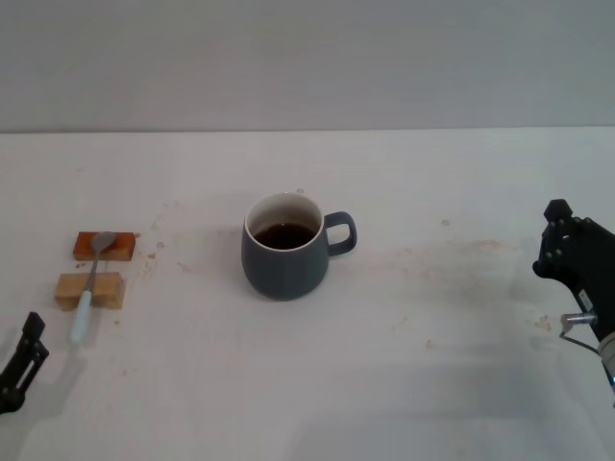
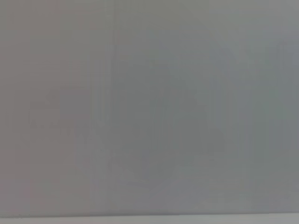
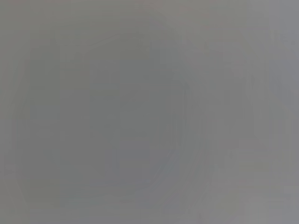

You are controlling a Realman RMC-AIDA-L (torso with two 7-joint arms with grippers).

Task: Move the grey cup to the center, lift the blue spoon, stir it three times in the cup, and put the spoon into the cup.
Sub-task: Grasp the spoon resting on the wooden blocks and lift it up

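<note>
The grey cup (image 1: 285, 250) stands upright near the middle of the white table (image 1: 404, 384), handle to the right, with dark liquid inside. The blue spoon (image 1: 91, 288) lies at the left, its metal bowl on an orange block (image 1: 104, 246) and its neck across a tan block (image 1: 89, 290), pale handle toward the front. My left gripper (image 1: 24, 360) is at the front left corner, just left of the spoon's handle and apart from it. My right gripper (image 1: 575, 257) is at the right edge, far from the cup. Both wrist views show only plain grey.
Faint brown stains mark the table right of the cup (image 1: 452, 252) and near the blocks. A grey wall (image 1: 307, 58) rises behind the table's far edge.
</note>
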